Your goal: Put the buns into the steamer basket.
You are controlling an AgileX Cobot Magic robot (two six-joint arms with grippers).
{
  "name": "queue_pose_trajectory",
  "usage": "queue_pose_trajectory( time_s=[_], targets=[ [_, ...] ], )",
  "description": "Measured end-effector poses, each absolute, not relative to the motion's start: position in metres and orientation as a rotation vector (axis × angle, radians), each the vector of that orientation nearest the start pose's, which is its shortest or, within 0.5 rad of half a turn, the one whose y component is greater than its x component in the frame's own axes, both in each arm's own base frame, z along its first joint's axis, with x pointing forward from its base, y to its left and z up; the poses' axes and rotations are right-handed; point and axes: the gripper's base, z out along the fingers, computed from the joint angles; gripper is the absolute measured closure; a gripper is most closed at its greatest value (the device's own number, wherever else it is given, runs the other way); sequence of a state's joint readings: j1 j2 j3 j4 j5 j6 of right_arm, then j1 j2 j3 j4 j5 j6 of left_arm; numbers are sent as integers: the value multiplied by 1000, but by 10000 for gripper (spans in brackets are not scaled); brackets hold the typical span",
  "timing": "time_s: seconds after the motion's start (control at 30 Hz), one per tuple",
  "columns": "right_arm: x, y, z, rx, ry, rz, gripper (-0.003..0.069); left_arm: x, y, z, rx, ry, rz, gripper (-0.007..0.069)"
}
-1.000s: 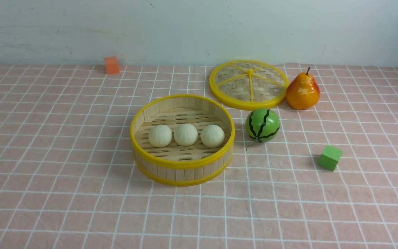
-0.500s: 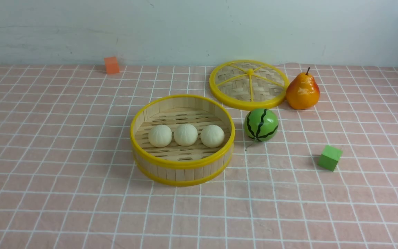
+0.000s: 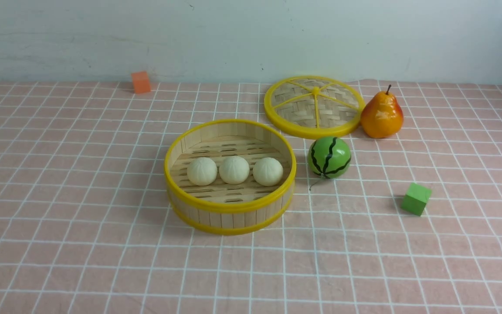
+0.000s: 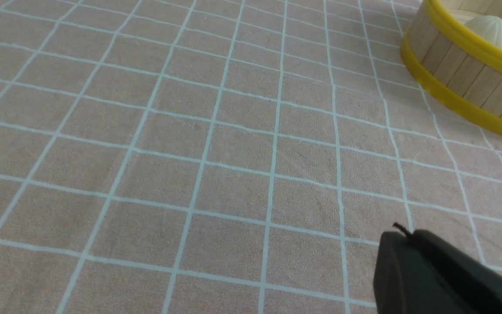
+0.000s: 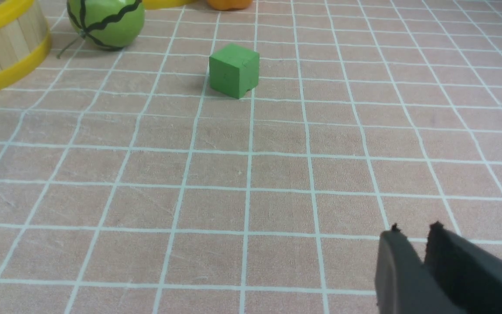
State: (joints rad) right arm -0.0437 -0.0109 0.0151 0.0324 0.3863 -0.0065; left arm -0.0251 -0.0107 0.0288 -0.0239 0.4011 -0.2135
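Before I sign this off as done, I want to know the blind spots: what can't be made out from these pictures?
- Front view: neither arm shows; both lie outside the frame.
- Left wrist view: the steamer basket and the buns are cut by the frame edge.
- Right wrist view: the pear and the lid are cut off by the top edge.
- Right gripper: only the tips show, slightly apart.

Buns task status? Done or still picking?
Done, by the look of it: all three buns sit in a row on the slatted floor of the steamer basket. In hand: nothing; the left gripper is shut and empty, the right gripper slightly parted and empty, both over bare cloth. Left: no bun remains outside.
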Motion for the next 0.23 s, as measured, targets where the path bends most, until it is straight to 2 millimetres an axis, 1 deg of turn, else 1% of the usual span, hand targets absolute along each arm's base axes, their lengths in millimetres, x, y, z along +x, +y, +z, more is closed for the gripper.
queue_pose_trajectory(
  time_s=[0.23],
  targets=[
    [52, -1, 174, 55, 1873, -3, 545, 52, -2, 168, -194, 1897, -186, 622]
  ],
)
